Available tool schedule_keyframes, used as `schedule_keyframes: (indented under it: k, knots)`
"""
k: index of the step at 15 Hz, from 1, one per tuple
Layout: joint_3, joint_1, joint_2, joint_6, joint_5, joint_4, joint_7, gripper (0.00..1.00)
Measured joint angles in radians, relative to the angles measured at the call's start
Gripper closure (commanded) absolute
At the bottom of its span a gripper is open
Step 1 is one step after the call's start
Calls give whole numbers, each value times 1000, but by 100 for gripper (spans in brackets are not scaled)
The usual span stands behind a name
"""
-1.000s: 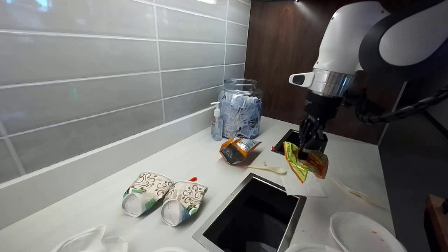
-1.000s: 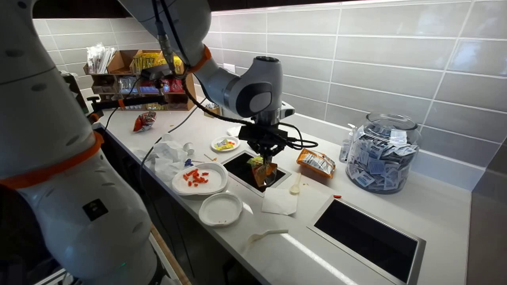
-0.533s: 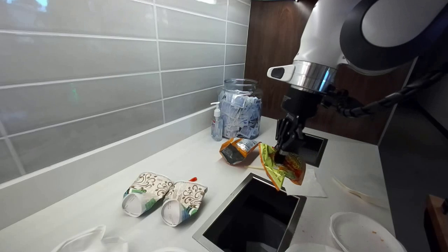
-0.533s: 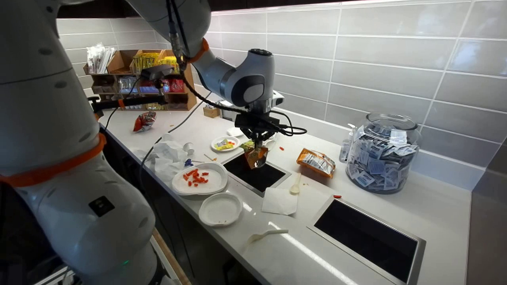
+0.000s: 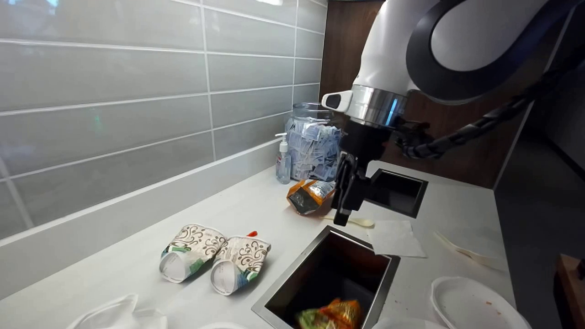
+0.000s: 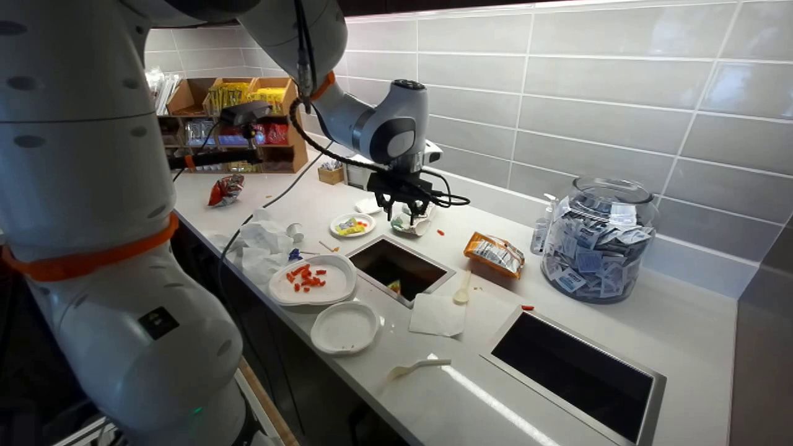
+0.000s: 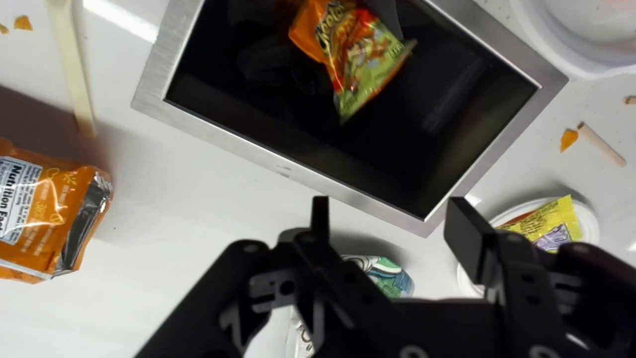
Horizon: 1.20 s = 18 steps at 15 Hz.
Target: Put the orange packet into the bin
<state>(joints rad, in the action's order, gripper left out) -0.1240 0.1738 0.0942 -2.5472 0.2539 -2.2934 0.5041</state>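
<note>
Orange/green pkt, in bin: prob. light, soft, slick; you'd pinch green end. Your gripper: jaws apart.

Thin, creased, glossy film makes up the packet; the bin has a rim of brushed metal. The claw is mostly matt. The tabletop is smooth and throws back light in bright streaks. Glazed-looking tiles shine, and the panel shows wood grain. The jar looks like clear glass, the pump bottle like clear plastic. The napkin is matt paper, the cups dented, smooth paper, and the bag shiny film with a silvery, foil-like end.
</note>
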Motion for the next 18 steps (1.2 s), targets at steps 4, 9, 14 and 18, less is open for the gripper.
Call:
schedule_keyframes:
  k: [4,9,14,18]
  knots:
    - [1,-4,-2,2,-89,15,-217,0]
    - [4,-20,-74,170,-137,15,-416,0]
    - [20,-42,-218,434,-83,5,-463,0]
    - [32,-55,-321,537,-78,-31,-491,0]
